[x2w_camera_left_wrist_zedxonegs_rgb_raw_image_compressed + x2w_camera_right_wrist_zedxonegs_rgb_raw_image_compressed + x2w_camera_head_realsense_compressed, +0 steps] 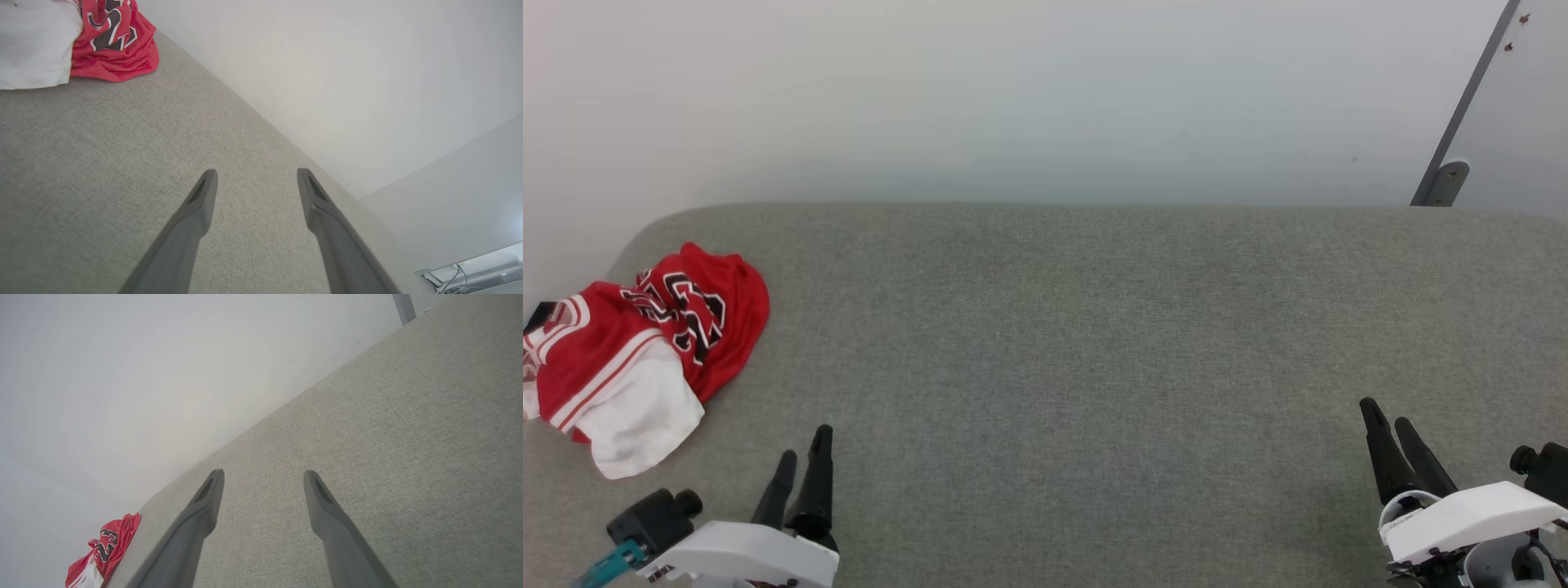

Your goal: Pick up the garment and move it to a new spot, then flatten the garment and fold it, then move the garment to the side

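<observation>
Both tools empty, jaws spread wide: left gripper lower left, right gripper lower right. Crumpled red jersey lies mid-left on grey fabric surface, up-left of left gripper, which is nearer.

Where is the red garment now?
In the head view, the garment lies crumpled at the far left of the grey surface, nearest the left gripper.

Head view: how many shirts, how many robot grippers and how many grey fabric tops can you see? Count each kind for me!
Crumpled red jersey shirt with white sleeves: 1
Grippers with two long dark fingers: 2 (left gripper, right gripper, both open)
Grey fabric-covered surface: 1
Total: 4
</observation>
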